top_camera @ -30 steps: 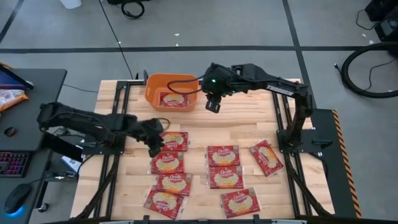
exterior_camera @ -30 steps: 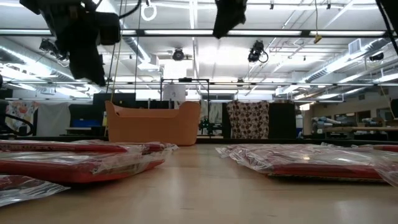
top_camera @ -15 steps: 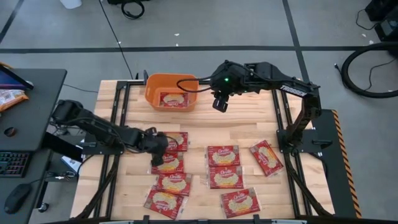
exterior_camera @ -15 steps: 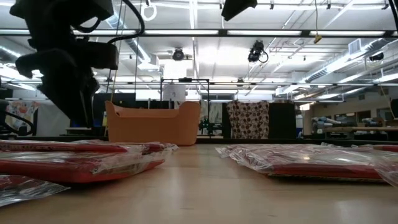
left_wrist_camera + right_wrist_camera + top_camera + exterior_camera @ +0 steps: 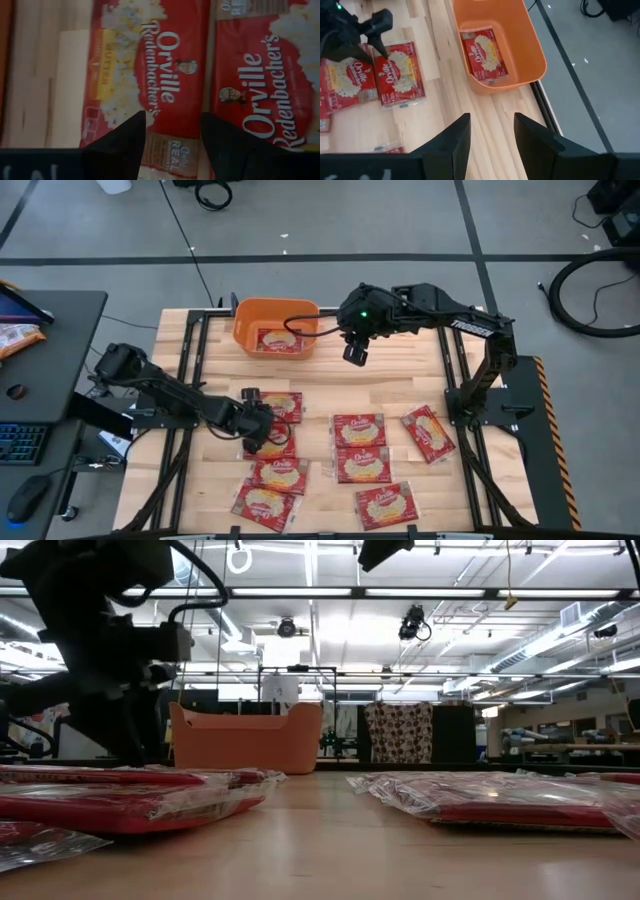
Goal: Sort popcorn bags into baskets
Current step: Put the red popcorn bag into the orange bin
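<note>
Eight bags (image 5: 361, 465) on table, one in tub (image 5: 275, 328). Left gripper (image 5: 262, 427) apart, low over bag (image 5: 150, 75); risk: snagging neighbour (image 5: 260, 85) too. Right gripper (image 5: 354, 353) apart, empty, beside tub.

A robotics lab or workshop is what I'm standing in, inside a big industrial hall. Long strip lights (image 5: 420, 592) are glowing under an open ceiling of beams and ducts, and cameras (image 5: 411, 624) are hanging from the rails overhead. The wooden table (image 5: 390, 385) is sitting on a bare grey concrete floor (image 5: 330, 220) marked with dark lines, with black cables (image 5: 205, 194) lying coiled on it. A dark desk (image 5: 60, 330) is standing alongside, carrying a keyboard (image 5: 20, 442) and a mouse (image 5: 24, 500). Workbenches and screens are filling the far end of the room.
</note>
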